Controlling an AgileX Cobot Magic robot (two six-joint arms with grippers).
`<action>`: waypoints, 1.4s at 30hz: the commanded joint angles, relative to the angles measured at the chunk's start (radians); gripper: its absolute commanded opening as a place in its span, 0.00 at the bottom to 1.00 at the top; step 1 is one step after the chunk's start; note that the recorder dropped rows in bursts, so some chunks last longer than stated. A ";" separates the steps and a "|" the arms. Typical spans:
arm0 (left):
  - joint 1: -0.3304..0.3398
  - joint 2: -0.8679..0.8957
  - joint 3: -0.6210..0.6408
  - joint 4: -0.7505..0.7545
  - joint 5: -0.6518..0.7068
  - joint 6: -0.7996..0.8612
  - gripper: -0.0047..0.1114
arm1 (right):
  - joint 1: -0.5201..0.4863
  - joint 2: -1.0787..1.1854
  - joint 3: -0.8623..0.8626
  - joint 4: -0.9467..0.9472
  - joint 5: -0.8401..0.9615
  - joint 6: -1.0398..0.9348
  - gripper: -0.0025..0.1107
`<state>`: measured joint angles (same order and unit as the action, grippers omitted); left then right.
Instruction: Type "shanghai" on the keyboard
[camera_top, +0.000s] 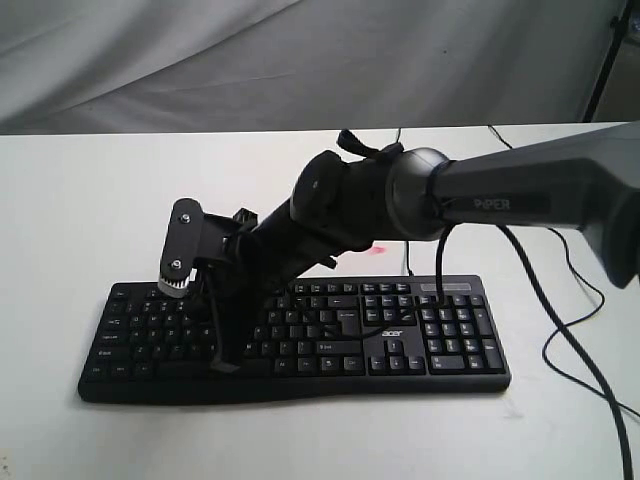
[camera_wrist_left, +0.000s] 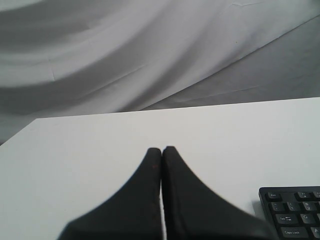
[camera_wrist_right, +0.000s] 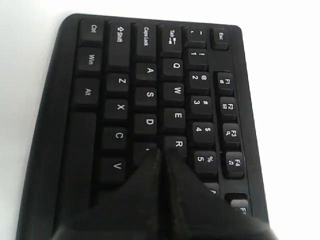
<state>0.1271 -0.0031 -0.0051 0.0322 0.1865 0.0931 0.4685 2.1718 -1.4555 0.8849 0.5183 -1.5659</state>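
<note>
Two grippers logged, one keyboard.

Keyboard (camera_top: 400, 345): wide, black, white legends. It lies flat on the white table (camera_top: 90, 200) toward the near edge, long side across the exterior view. Number pad (camera_top: 455, 335) sits at its right end, with a white "acer" logo (camera_top: 396, 331) just left of the pad. Thin black cables (camera_top: 565, 320) trail over the table to the right of the keyboard and behind it.

Right arm (camera_top: 520, 195): grey, lettered PIPER, reaches in from the right and crosses the middle. Right gripper (camera_top: 226, 362) points down over the left half of the keyboard. Its fingers are pressed together with nothing between them; the right wrist view shows no gap. In that view the tips sit beside the R key (camera_wrist_right: 179, 144) and just past the D key (camera_wrist_right: 150, 121), over the key next to D, whose legend is mostly hidden. Contact with that key: cannot tell.

Left gripper (camera_wrist_left: 161, 150): seen only in the left wrist view. Its fingers are closed against each other with a hairline seam between them, holding nothing. Bare table lies beneath and ahead of it. The keyboard's Esc and Caps Lock corner shows off to one side, apart from the fingertips.

Grey cloth backdrop (camera_top: 300, 60) hangs behind the table.
</note>
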 joint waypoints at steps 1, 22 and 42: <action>-0.004 0.003 0.005 -0.001 -0.003 -0.003 0.05 | -0.003 -0.011 -0.001 -0.001 0.013 0.008 0.02; -0.004 0.003 0.005 -0.001 -0.003 -0.003 0.05 | -0.003 -0.018 -0.001 -0.101 0.016 0.104 0.02; -0.004 0.003 0.005 -0.001 -0.003 -0.003 0.05 | -0.022 -0.030 -0.001 -0.135 0.049 0.142 0.02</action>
<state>0.1271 -0.0031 -0.0051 0.0322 0.1865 0.0931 0.4521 2.1562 -1.4555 0.7483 0.5578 -1.4225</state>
